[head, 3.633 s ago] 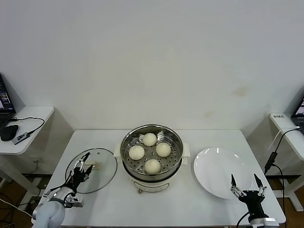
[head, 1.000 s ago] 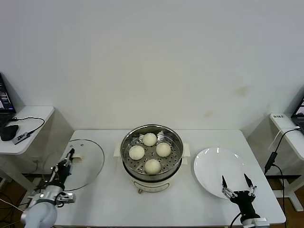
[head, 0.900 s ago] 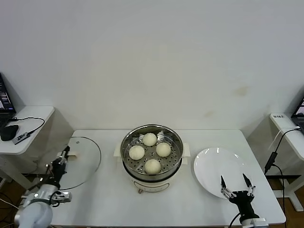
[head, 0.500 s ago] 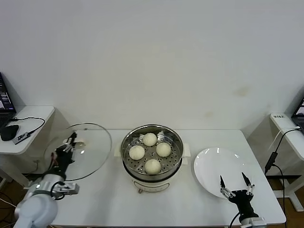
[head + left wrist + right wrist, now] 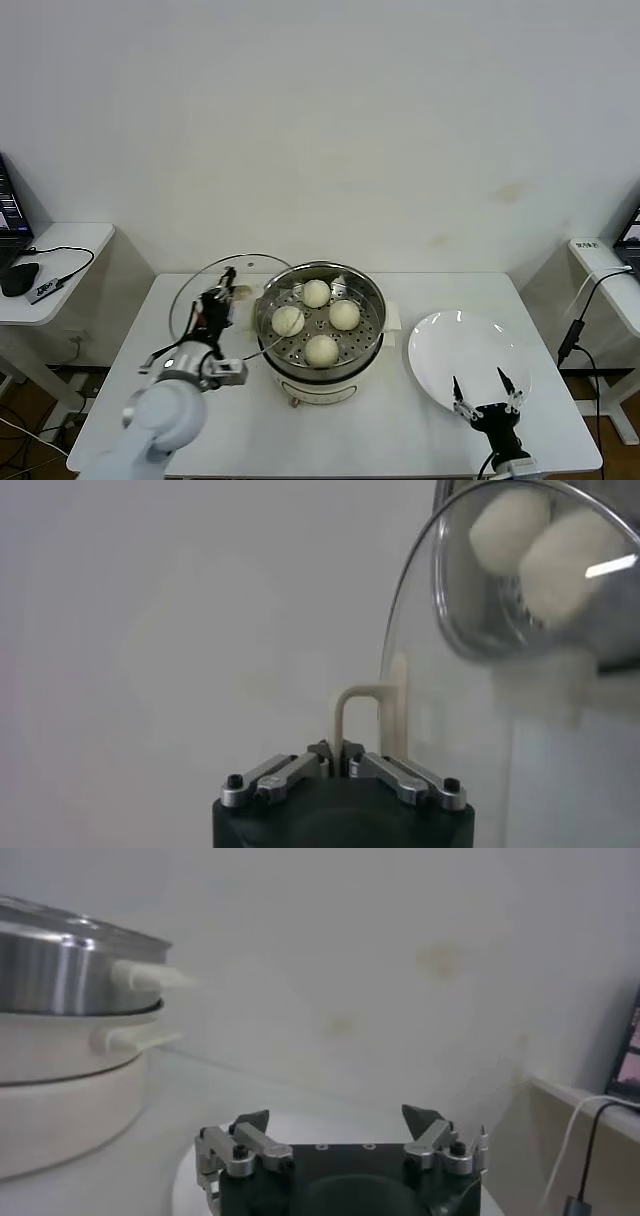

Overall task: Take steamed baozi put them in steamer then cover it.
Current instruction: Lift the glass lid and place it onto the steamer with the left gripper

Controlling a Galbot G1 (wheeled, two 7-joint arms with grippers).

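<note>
The steamer [image 5: 320, 378] stands mid-table, open, with four steamed baozi [image 5: 316, 293] on its perforated tray. My left gripper [image 5: 220, 300] is shut on the cream handle [image 5: 345, 712] of the clear glass lid [image 5: 250, 312]. It holds the lid tilted in the air at the steamer's left side, and the lid's edge overlaps the steamer's left rim. In the left wrist view [image 5: 335, 752] two baozi [image 5: 512, 525] show through the glass [image 5: 500, 700]. My right gripper [image 5: 481, 393] is open and empty over the near edge of the white plate; it also shows in the right wrist view [image 5: 337, 1118].
The flat white plate [image 5: 455, 345] lies right of the steamer, bare. The steamer's wall and white side handle [image 5: 150, 976] show in the right wrist view. A side table with a mouse and cables [image 5: 30, 280] stands at far left. Cables hang at far right.
My left gripper has lifted the lid from the table's left side and carried it right, up to the steamer's left rim. My right gripper has drifted slightly left, towards the steamer.
</note>
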